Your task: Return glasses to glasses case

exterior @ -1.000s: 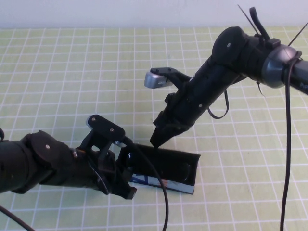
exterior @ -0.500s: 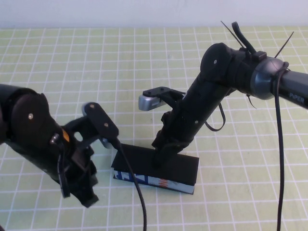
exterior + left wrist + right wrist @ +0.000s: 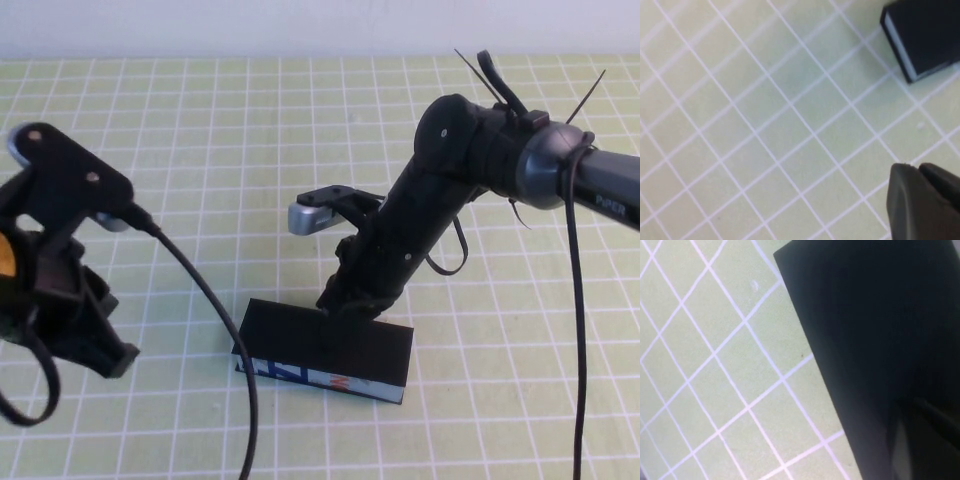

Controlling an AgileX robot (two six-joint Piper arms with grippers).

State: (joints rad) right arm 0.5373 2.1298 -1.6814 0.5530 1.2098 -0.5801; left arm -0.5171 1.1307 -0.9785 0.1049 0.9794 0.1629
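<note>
Hiding its tips, right claw [image 3: 345, 303] on shut glasses case [image 3: 325, 350], left claw [image 3: 95, 350] apart

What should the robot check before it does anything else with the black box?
1. Lid of the glasses case down flat: ok, it looks closed in the high view.
2. Glasses inside: cannot tell, none show anywhere and the case hides its inside.
3. Right gripper position: at the back edge of the lid, touching or nearly so; open or shut: cannot tell.
4. Left gripper out of the way: ok, it hangs off to the left, apart from the case.
5. Case resting on the green grid mat: ok, it sits level with its patterned side to the front.
</note>
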